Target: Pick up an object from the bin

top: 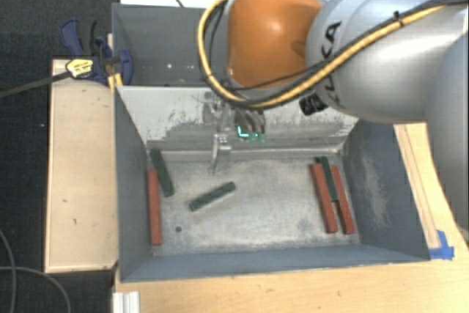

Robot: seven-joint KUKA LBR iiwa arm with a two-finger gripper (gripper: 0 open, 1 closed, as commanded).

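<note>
My gripper (218, 157) hangs under the arm's orange cover at the back of the bin floor, left of the middle. Nothing shows in it. A short dark green bar (212, 196) lies tilted on the floor just in front of the gripper and apart from it. To the left, a second dark green bar (162, 172) leans along the foot of the left wall. Beside that one lies a long red bar (154, 207).
At the right side of the floor two red bars (323, 198) (343, 201) lie side by side, with a dark bar (329, 179) between them. The sloping grey walls close in on all sides.
</note>
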